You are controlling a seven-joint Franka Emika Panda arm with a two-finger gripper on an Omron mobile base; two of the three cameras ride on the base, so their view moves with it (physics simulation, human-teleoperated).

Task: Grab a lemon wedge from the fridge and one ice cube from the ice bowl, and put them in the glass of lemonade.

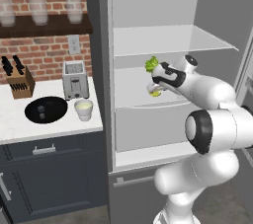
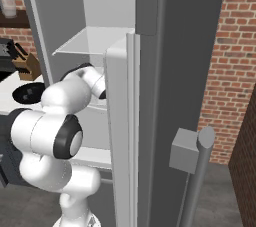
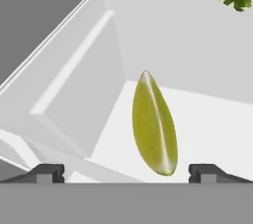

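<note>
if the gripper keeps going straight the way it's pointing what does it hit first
Most likely the lemon wedge, which lies on the white fridge shelf straight ahead between the open fingers. Depth is hard to judge, but nothing else sits in front of it.

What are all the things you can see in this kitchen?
Fridge: one, dark grey, white inside, door open.
Lemon wedge: one, yellow-green, on a fridge shelf between the pincer's tips.
Leafy green: one, green, on the same shelf.
Ice bowl: one, black, on the counter.
Lemonade: one off-white cup, right of the bowl.
Toaster: one, silver, behind the cup.
Knife block: one, brown, counter's left.
Glasses: three, clear, wall shelf.
Pincer: one, dark tips, open.
</note>
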